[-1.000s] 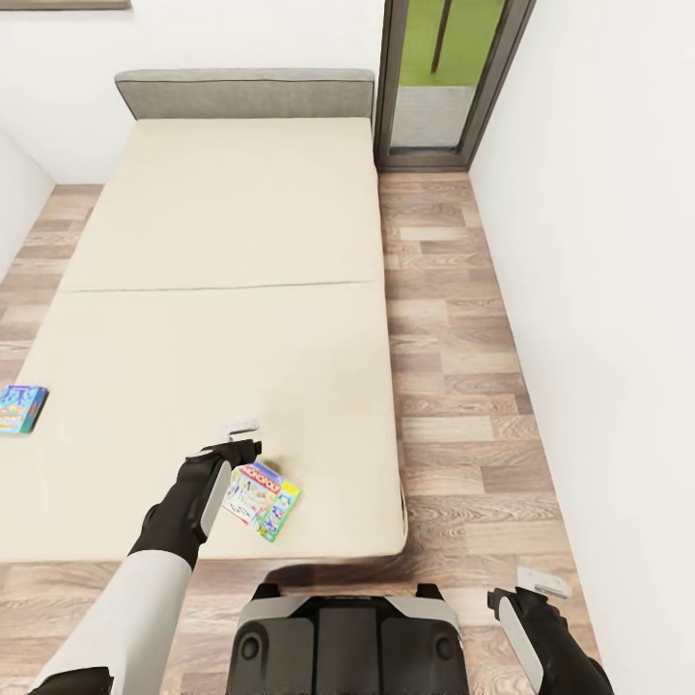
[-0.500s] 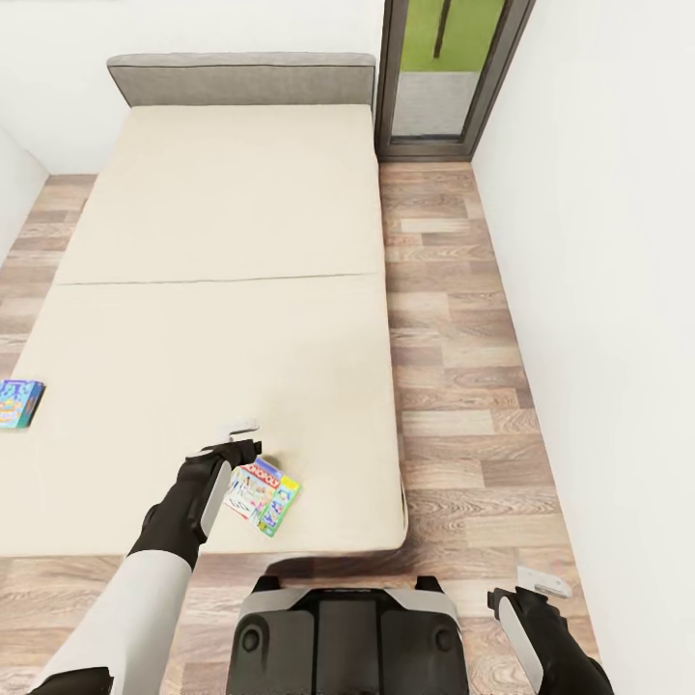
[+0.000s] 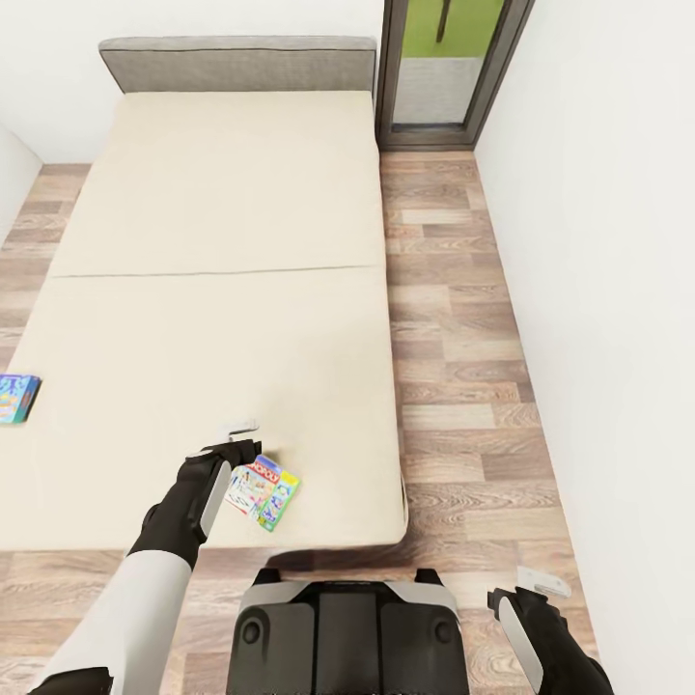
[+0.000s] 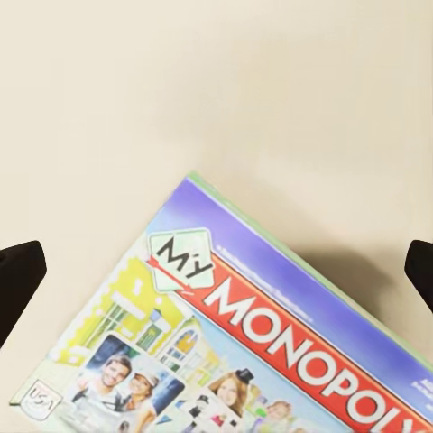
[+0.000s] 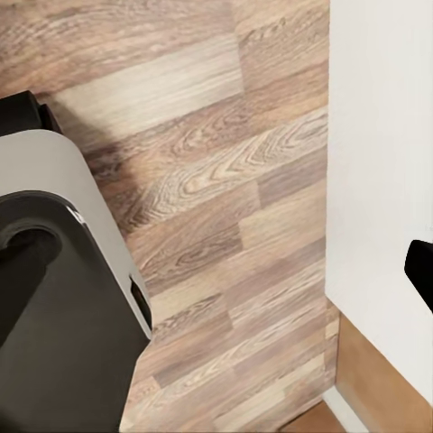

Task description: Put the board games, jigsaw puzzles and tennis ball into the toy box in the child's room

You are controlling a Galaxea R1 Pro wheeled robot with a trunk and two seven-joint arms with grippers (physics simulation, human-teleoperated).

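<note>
Left wrist view, green-edged "My Monopoly" board game [image 4: 262,343], flat on bed [image 4: 216,99]

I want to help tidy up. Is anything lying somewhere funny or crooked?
Two board games lie loose on the bed: the Monopoly box sits crooked near the foot corner under the left gripper, and a blue box sits at the far side edge.

I see bright, even light and sharp renders; a soft shadow falls beneath the bed's [image 3: 222,319] near edge.
</note>
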